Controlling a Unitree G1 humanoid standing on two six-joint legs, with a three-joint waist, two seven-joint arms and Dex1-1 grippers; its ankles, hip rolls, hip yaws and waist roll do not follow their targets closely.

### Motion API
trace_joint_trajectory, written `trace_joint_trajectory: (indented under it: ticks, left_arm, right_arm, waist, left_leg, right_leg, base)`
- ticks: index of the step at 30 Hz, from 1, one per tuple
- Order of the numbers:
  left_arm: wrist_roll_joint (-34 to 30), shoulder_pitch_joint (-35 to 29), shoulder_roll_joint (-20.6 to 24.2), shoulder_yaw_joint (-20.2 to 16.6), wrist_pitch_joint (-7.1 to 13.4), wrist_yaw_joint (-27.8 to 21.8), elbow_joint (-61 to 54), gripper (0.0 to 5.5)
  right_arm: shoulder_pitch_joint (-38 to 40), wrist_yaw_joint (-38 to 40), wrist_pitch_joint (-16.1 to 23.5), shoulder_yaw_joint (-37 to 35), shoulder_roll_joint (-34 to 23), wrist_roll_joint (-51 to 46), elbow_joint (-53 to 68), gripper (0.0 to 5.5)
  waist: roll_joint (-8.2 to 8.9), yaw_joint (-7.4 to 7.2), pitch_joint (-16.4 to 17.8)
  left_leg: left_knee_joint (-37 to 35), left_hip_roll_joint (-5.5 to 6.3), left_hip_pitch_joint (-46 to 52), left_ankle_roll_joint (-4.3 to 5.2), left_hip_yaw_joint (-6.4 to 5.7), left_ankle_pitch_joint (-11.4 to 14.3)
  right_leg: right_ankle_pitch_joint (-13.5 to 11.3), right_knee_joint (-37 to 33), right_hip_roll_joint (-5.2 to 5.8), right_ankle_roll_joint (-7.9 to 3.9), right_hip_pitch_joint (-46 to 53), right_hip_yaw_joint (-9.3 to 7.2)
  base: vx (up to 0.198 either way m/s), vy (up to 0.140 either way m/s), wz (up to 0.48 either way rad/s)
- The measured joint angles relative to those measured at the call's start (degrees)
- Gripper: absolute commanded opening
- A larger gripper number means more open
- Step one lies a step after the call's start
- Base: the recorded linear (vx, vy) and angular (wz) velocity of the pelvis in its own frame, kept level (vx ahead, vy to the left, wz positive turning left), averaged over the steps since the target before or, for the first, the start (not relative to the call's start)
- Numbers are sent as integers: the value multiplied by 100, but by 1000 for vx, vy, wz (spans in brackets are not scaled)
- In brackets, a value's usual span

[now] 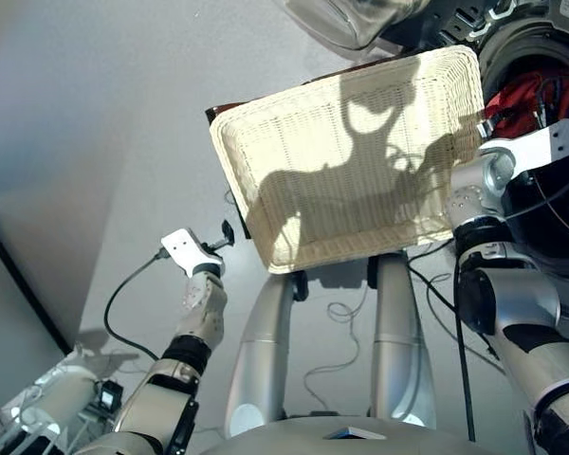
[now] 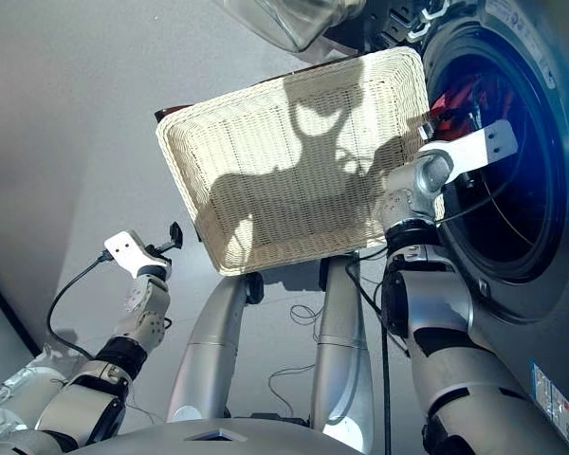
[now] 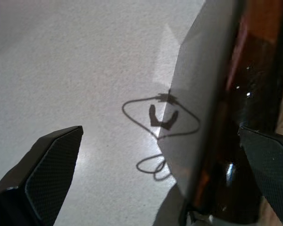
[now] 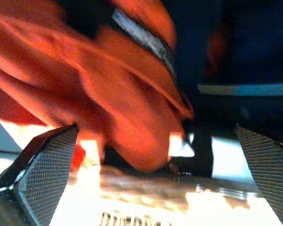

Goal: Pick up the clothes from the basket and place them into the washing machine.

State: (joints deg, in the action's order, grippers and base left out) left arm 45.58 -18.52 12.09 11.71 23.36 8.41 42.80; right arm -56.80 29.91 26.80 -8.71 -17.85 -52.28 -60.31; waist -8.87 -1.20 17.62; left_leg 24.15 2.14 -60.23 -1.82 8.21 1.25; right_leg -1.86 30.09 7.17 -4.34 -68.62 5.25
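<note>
Your left gripper (image 1: 226, 237) hangs low beside the basket (image 1: 266, 161), fingers apart, holding nothing. Your right gripper (image 4: 151, 155) is wide open at the washing machine (image 2: 512, 190) door. The orange-red garment (image 1: 517, 100) lies inside the drum. The basket looks empty, so you seem nearly done.

Left arm bends low and out, its gripper (image 3: 160, 183) spread wide with nothing between the fingers. Right arm reaches up and forward, its gripper (image 4: 155, 179) gaping too.
</note>
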Motion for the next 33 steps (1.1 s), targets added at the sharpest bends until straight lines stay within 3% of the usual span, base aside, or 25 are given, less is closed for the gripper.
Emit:
trace_joint_trajectory:
  ticks: [3,6,12,18,21,27,30,33]
  left_arm:
    - [27,-6,-3,129,-3,-1,-22,550]
    - [62,-9,-15,162,-4,-1,-197,550]
    - [56,1,-35,170,2,-3,-277,550]
    - [30,-12,-59,158,12,2,-317,550]
    - [-19,-18,-51,139,38,9,-319,550]
    - [-2,-36,-62,81,50,3,-182,550]
    - [13,-36,-65,60,37,-14,77,550]
    - [11,-12,-93,31,35,-98,114,550]
  right_arm:
    - [-71,-15,12,-9,-12,-95,-15,550]
    - [-319,38,27,-8,-318,-208,-44,550]
    - [-1068,382,124,249,-1433,73,-33,550]
    - [-1205,1003,383,391,-2269,953,683,550]
    - [-1186,1347,360,505,-2306,1706,862,550]
    - [-1127,739,186,593,-2059,1344,414,550]
    - [-543,225,80,563,-1338,987,274,550]
    - [82,-273,-50,784,-616,813,169,550]
  waist:
    - [-35,10,-1]
    - [-88,121,-4]
    - [-198,179,33]
    - [-232,182,49]
    - [-242,184,55]
    - [-229,101,63]
    - [-160,-90,82]
    - [-94,-159,56]
  left_leg:
    - [2,-2,-17,28,4,1]
    - [0,-11,-129,65,9,-19]
    - [-12,-19,-239,99,6,-43]
    - [-12,-14,-240,102,6,-42]
    - [-4,-6,-240,102,-21,-42]
    - [119,-30,-209,129,-132,-22]
    - [146,-58,65,168,-287,5]
    - [111,-88,220,182,-348,25]
  right_leg:
    - [51,112,-12,39,-72,10]
    - [93,201,2,36,-237,24]
    - [119,281,-10,79,-397,30]
    - [104,294,-8,111,-401,31]
    - [108,311,6,110,-388,6]
    - [105,311,-5,121,-255,-80]
    - [130,266,-14,150,109,-228]
    - [182,241,-25,136,318,-308]
  base:
    - [0,0,0]
    - [0,0,0]
    - [0,0,0]
    - [0,0,0]
    - [0,0,0]
    - [0,0,0]
    - [0,0,0]
    - [0,0,0]
